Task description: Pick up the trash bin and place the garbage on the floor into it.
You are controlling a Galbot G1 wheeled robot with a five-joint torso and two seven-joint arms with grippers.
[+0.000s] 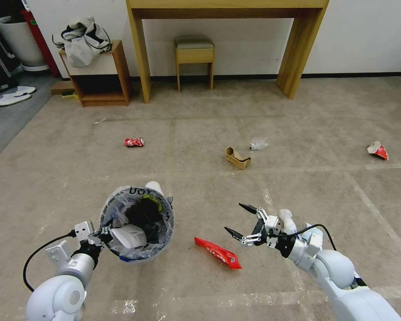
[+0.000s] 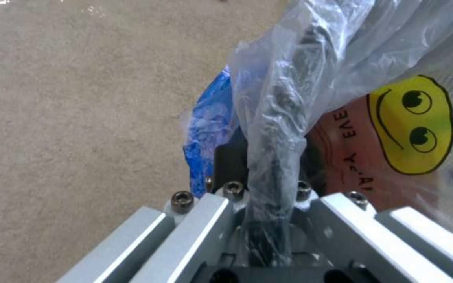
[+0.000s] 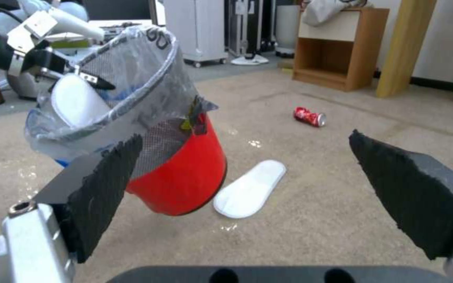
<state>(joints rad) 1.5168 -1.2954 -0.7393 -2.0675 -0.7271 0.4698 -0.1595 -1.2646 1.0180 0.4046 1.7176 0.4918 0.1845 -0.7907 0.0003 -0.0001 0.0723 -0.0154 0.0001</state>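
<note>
Behind trash bin (image 1: 137,223), slipper (image 3: 250,188) mostly hidden; left tool (image 1: 103,235) clamps rim.

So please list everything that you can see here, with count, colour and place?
bin: 1, red with clear bag, held off the carpet by its rim
wrapper: 1, red, carpet between the grippers
can: 1, red, carpet ahead
cardboard: 1, brown, mid carpet
plastic wad: 1, clear, beside cardboard
slipper: 1, white, carpet beside the bin
crumpled wrapper: 1, red-white, far right
stool: 1, wood, under table
cabinet: 1, wood, by wall
left gripper: shut on bin rim
right gripper: open, above carpet
</note>
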